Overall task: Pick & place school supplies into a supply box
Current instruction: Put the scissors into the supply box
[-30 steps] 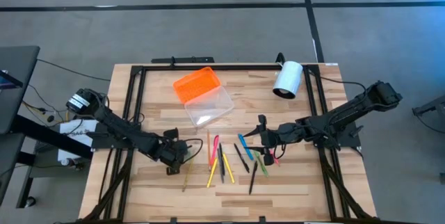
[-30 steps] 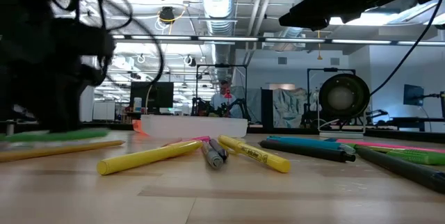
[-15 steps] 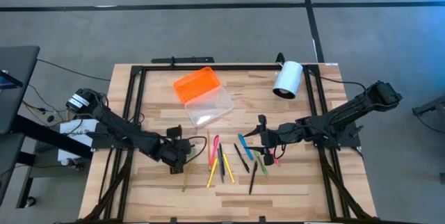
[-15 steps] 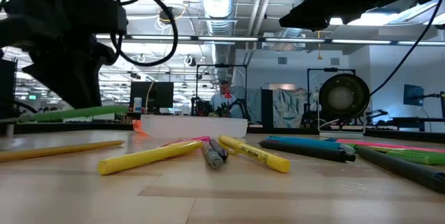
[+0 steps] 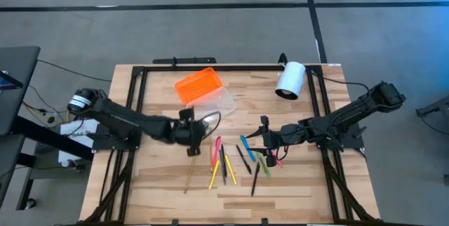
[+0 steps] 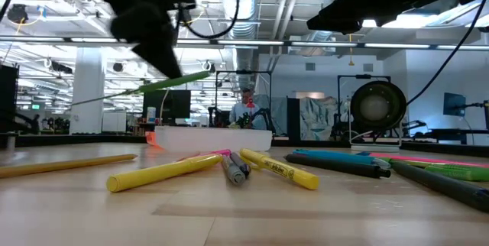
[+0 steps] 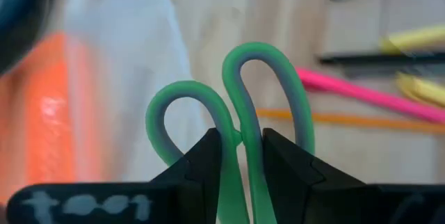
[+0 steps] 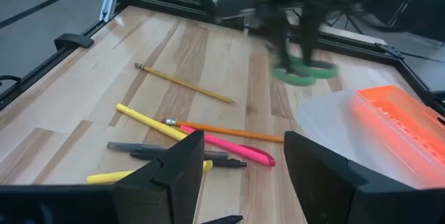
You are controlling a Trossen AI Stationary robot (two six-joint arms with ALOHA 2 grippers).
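My left gripper [image 5: 198,129] is shut on the green-handled scissors [image 7: 240,106], held above the table beside the supply box. The box has a clear base [image 5: 214,107] and an orange lid [image 5: 198,85]. In the low view the scissors [image 6: 164,85] hang in the air. My right gripper [image 5: 265,136] is open and empty over the scattered pens and pencils [image 5: 226,159]. A wood-colour pencil [image 5: 189,177] lies on the table to their left. My left gripper pinches the scissors between its two fingers where the two green handle loops meet [image 7: 241,146]. The loops [image 7: 182,121] stick out beyond the fingertips [image 7: 208,156]. The scissors are lifted clear and tilted, handle end higher, blades [image 6: 95,99] slanting down.
A white cylinder [image 5: 290,80] lies at the far right of the table. Black frame rails [image 5: 137,92] run along the table's sides and far edge. Pink, yellow, blue, green and black pens lie between the two grippers [image 8: 229,147].
My left gripper has risen and gone toward the table's far side, toward the supply box, carrying the scissors. The scissors, low over the table a second ago, now hang well clear and tilted. My right gripper has kept still.
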